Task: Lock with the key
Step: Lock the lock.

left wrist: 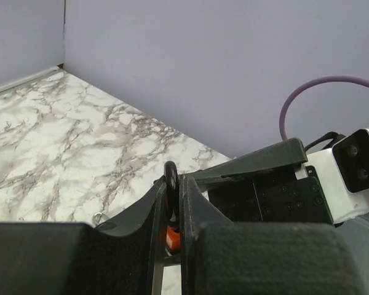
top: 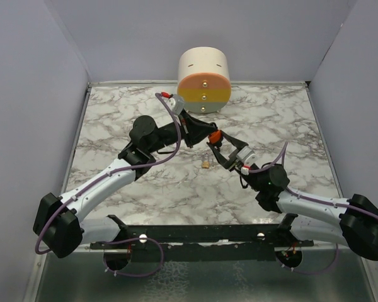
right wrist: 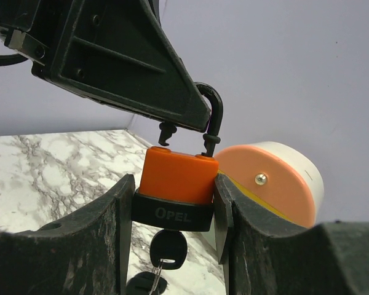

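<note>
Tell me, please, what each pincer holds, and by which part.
Right pincer clamps the orange padlock by its body; left pincer pinches its black metal shackle.

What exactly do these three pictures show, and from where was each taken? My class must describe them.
These are two robot arms, left and right, bolted at the near edge of a marble table, each ending in a two-finger tool. One picture looks down from a fixed camera above and behind them; the other two come from a camera on each wrist. The right tool clamps the body of an orange padlock, with a key in its underside. The left tool pinches the black shackle, one end of which is out of the body: the lock is open. At the back stands a cream drum with an orange and yellow face.
</note>
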